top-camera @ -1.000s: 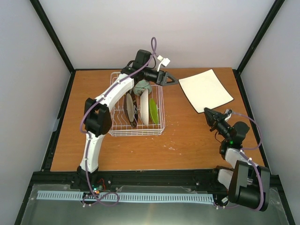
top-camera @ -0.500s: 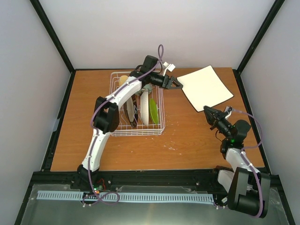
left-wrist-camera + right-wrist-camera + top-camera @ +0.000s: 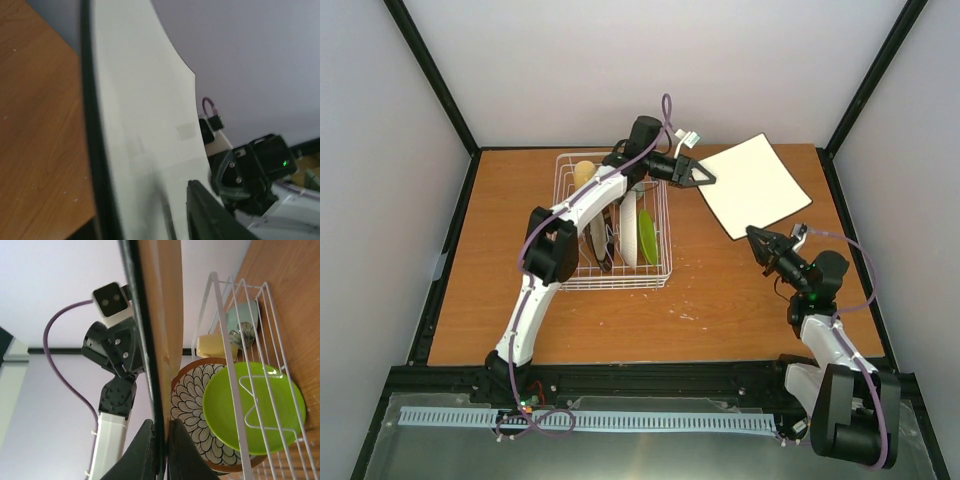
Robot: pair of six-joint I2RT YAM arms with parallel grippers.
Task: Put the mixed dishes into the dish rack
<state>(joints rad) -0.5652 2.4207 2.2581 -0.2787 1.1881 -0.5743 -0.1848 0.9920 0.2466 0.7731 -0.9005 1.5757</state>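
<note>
- Your right gripper [image 3: 753, 236] has its jaws pressed together on the near corner of the square white plate [image 3: 757, 185]. In the right wrist view, the thin dark edge of the plate runs down between the two fingers [image 3: 144, 452].
- Your left gripper [image 3: 705, 178] reaches across the dish rack [image 3: 610, 283] to the left corner of the same plate. The plate passes close beside one dark finger [image 3: 205, 217], but you cannot tell if the jaws pinch it.
- The plate is to the right of the rack, over the wooden table [image 3: 720, 290].
- In the rack, the small lime-green plate [image 3: 250, 405], the petal-patterned plate [image 3: 192, 410] and the dark-rimmed plate [image 3: 597, 238] stand on edge. The yellow cup [image 3: 214, 346] and the pale mint bowl [image 3: 242, 315] are at its far end.
</note>
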